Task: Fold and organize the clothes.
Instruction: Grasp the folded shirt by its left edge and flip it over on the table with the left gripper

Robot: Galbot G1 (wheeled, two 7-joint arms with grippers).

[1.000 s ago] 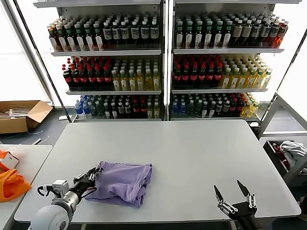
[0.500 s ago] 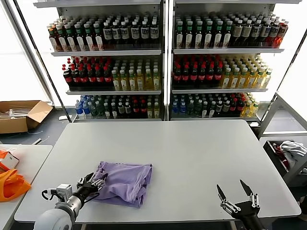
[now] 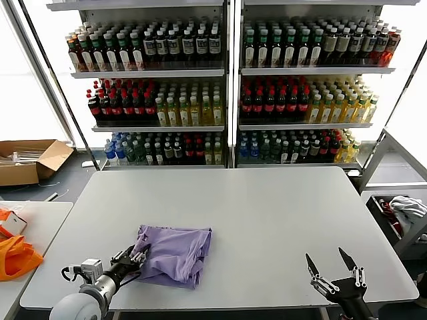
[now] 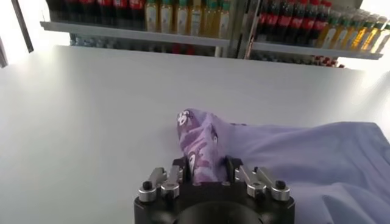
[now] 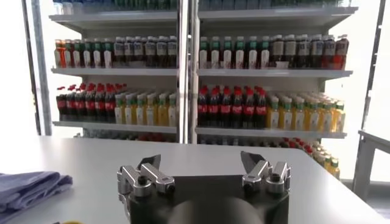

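- T-shirt (image 3: 172,255) lies on the desk (image 3: 267,220), near-left part, a little in from the near edge. It is bunched into a compact, roughly rectangular heap with several layers stacked at its near-right corner.
- Judgement: folding is partly done. The shirt is gathered to a fraction of its spread size, but edges are uneven and the left end is lifted, so it is not yet a neat fold.
- Left end effector (image 3: 132,257) is at the shirt's left edge. The left wrist view shows a tuft of printed fabric (image 4: 198,143) standing up between its fingers (image 4: 177,176), which sit close against both sides of the cloth. It is still closing on the shirt, with the jaws partly closed.
- The raised tuft shows the dark purple figures; the rest of the visible surface is plain lavender.
- Right end effector (image 3: 335,275) hangs at the near-right desk edge, well apart from the shirt, jaws wide, holding nothing. The right wrist view confirms this: fingers (image 5: 148,173) are spread with the desk and shelves (image 5: 201,73) beyond and the shirt off to the left.
- Remaining, as I judge it: lay the left edge down or over, square up the layers, and place the shirt tidily.
- Risk: thin fabric may drag the whole heap if pulled.
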